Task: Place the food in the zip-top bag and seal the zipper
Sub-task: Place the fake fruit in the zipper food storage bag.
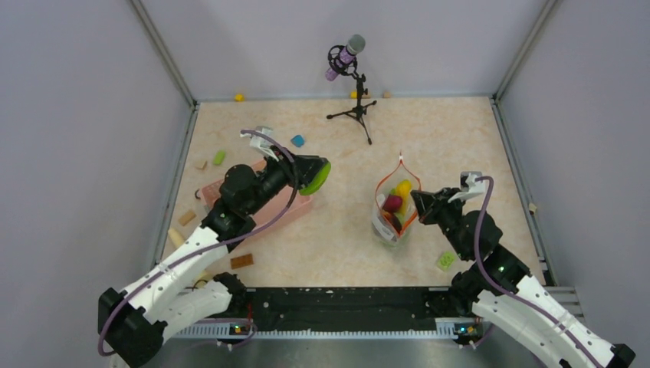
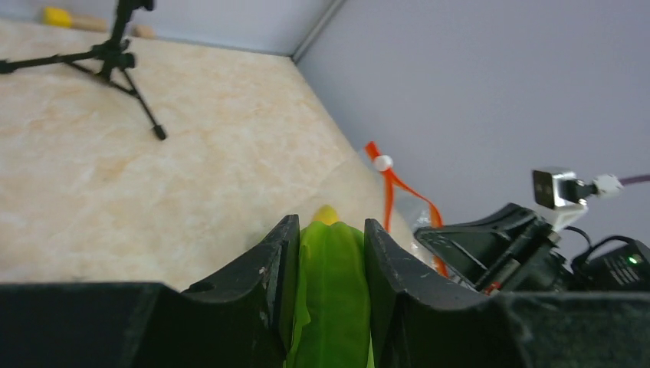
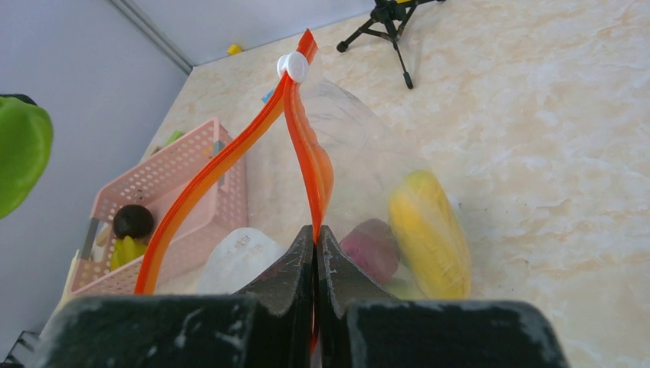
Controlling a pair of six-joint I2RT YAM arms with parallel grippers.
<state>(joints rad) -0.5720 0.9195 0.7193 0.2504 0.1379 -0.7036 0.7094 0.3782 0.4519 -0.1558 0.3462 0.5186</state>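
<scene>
A pale marbled table (image 1: pixel 337 253) fills the floor of a booth with plain grey walls (image 1: pixel 77 115). The pink slotted basket (image 1: pixel 300 204) lies under and behind the left gripper (image 2: pixel 329 226). The clear zip-top bag (image 1: pixel 385 228) stands upright just ahead of the right gripper (image 3: pixel 316 230), well off to the right of the left jaws. A microphone stand (image 1: pixel 354 100) sits far beyond both jaws, near the back wall.

The left jaws are partly apart and clamped on 1 bright green piece (image 2: pixel 331 291), which sticks out past the fingertips above the table. The right jaws are pressed fully together on the orange-red zipper (image 3: pixel 230 157), pinching 1 side of the strip at the near end of the bag's mouth. The 2 sides of the strip spread apart ahead of these jaws, so the mouth stands open.

Inside the bag, just past the right fingertips, lie a yellow piece (image 3: pixel 429 230) and a maroon piece (image 3: pixel 372 249). A dark brown round piece (image 3: pixel 132 220) rests in the basket, to the left of the right jaws. The small white slider (image 3: pixel 292 67) sits at the strip's far end.
</scene>
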